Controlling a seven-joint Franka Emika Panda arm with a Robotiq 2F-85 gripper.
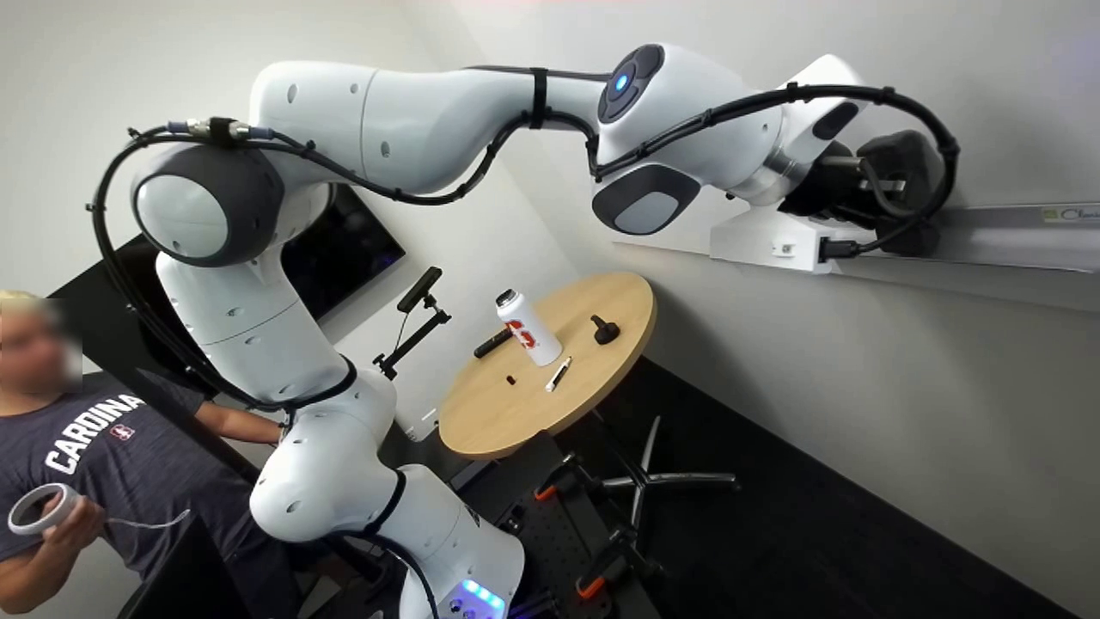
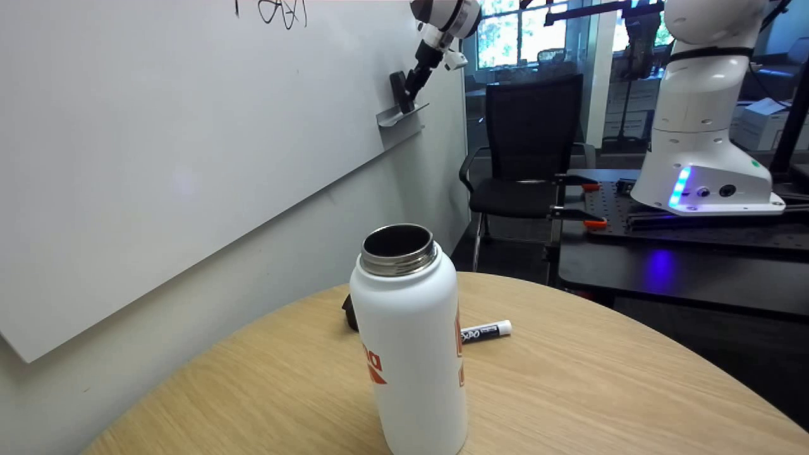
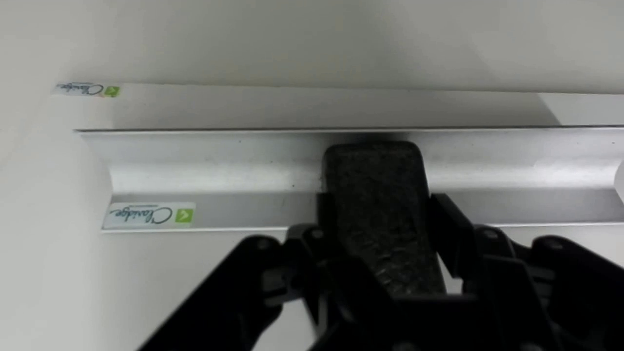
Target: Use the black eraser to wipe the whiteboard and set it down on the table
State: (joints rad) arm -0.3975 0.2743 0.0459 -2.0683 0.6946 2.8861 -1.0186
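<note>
The black eraser (image 3: pixel 380 195) stands nearly upright, with its lower end at the grey ledge (image 3: pixel 219 175) of the whiteboard (image 3: pixel 58 282). In both exterior views the eraser (image 1: pixel 898 159) (image 2: pixel 399 91) is near the whiteboard's surface (image 2: pixel 189 139), slightly tilted. Dark scribbles (image 2: pixel 282 11) show at the board's top edge in an exterior view. My gripper (image 3: pixel 381 207) has one finger against each side of the eraser and looks shut on it. The gripper's body hides the eraser's other end in the wrist view. The round table (image 1: pixel 481 417) stands well below the gripper.
On the table are a white bottle (image 1: pixel 531 331), a marker (image 1: pixel 559 375), a black lid (image 1: pixel 605 330), a dark stick-like item (image 1: pixel 492 344) and a small dark cap (image 1: pixel 510 379). A person (image 1: pixel 103 464) is behind the arm. A chair (image 2: pixel 534 139) stands near the wall.
</note>
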